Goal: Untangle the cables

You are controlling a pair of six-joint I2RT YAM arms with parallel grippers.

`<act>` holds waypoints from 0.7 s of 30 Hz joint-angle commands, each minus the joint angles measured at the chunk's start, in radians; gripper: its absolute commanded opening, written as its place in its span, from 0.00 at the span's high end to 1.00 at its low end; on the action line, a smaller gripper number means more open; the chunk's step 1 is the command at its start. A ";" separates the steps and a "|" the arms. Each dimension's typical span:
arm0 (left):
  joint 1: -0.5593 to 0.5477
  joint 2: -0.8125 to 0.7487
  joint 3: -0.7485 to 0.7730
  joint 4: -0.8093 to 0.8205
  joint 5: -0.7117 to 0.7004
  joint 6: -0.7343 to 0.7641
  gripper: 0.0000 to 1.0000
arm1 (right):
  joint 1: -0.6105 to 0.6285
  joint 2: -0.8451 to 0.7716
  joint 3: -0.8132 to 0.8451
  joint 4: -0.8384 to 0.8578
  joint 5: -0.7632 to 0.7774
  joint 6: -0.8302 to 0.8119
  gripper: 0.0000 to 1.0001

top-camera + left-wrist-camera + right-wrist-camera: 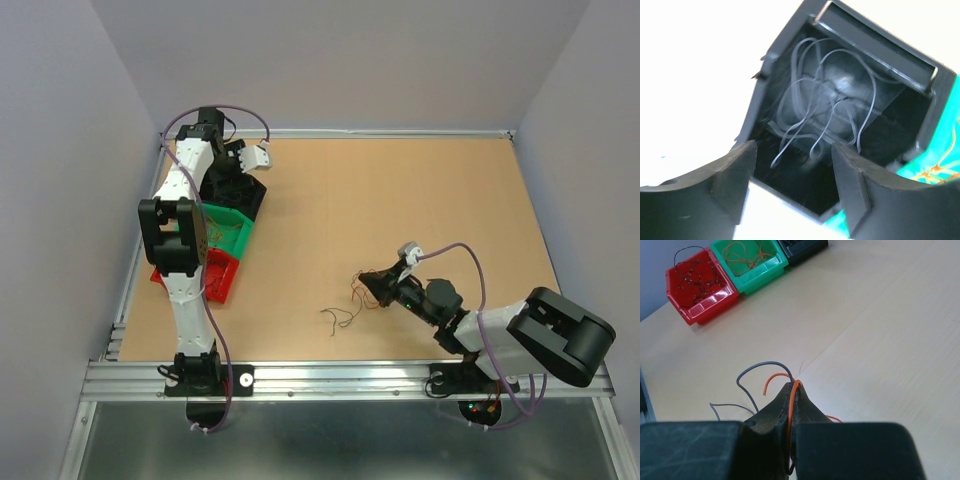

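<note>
**Right tool clenched on an orange wire; left tool spread over the black bin**

Right wrist view: we see the right tool (pixel 794 385) clenched, its two fingers pressed together on an orange wire (pixel 791 407) that loops up over the tips. A grey wire (pixel 757 366) arches just beside it on the left. We cannot tell whether it touches the fingers. This view also shows a red bin (pixel 715 305) holding dark strands and a green bin (pixel 760 277) holding orange ones, side by side at the far left of the table (pixel 880 330).

Top view: the grip itself is too small to read here. It does show a few loose strands (pixel 340 316) hanging from the right tool, just left of it, well apart from the bins.

Left wrist view: the left tool (pixel 792 147) is released, fingers wide apart and gripping nothing. It hangs over the black bin (pixel 867 42). Only this view shows that bin's contents, a loose bundle of grey wires (pixel 815 100) on its floor. The picture is blurred.
</note>
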 commanded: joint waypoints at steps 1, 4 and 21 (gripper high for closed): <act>0.008 -0.135 -0.026 -0.003 0.020 -0.018 0.15 | 0.006 -0.023 0.075 -0.025 -0.030 -0.007 1.00; 0.012 -0.215 -0.079 0.009 0.056 -0.020 0.15 | 0.006 -0.049 0.107 -0.072 -0.039 -0.030 0.99; -0.422 -1.003 -0.996 1.156 0.589 -1.004 0.04 | 0.009 -0.124 0.334 -0.348 0.016 -0.108 0.99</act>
